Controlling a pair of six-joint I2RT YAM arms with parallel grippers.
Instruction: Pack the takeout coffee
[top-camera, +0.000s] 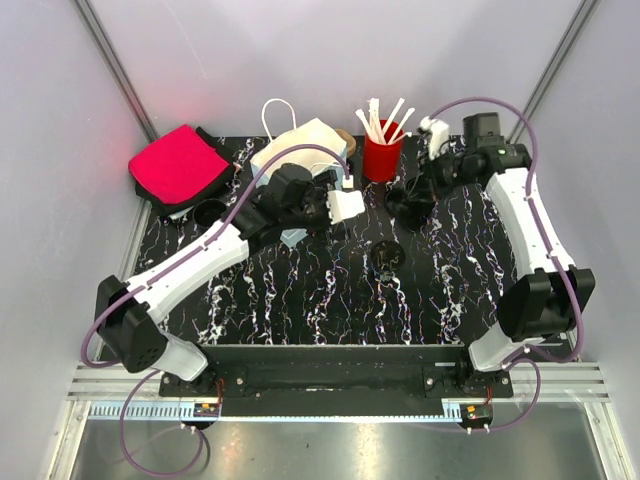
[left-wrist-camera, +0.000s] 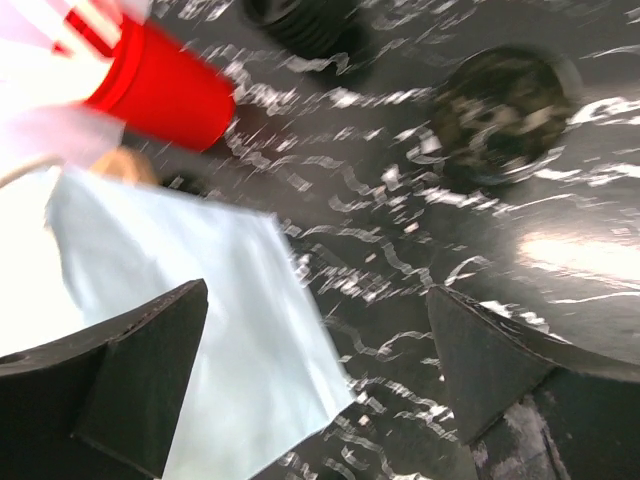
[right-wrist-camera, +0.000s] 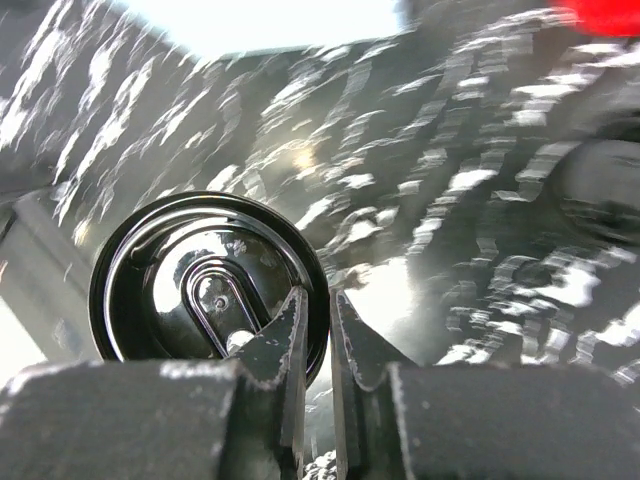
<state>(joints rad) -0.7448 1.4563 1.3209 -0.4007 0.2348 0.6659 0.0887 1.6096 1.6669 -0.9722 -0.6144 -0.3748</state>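
The takeout coffee (right-wrist-camera: 205, 285), a black cup with a glossy black lid, hangs at my right gripper (right-wrist-camera: 318, 330). The jaws are closed to a narrow slit at the lid's right rim. The lid is sharp while the table behind it is blurred. In the top view my right gripper (top-camera: 408, 203) is beside the red cup of stirrers (top-camera: 382, 155), and the coffee is a dark mass under it. My left gripper (left-wrist-camera: 320, 370) is open and empty, high over the edge of a pale sheet (left-wrist-camera: 200, 330). It is near the white paper bag (top-camera: 300, 145).
A round black cup or lid (top-camera: 388, 255) sits mid-table, also in the left wrist view (left-wrist-camera: 505, 110). A lidless black cup (top-camera: 210, 212) stands at the left. A pink-red cloth on a black holder (top-camera: 178, 165) is at the back left. Grey walls close off the back.
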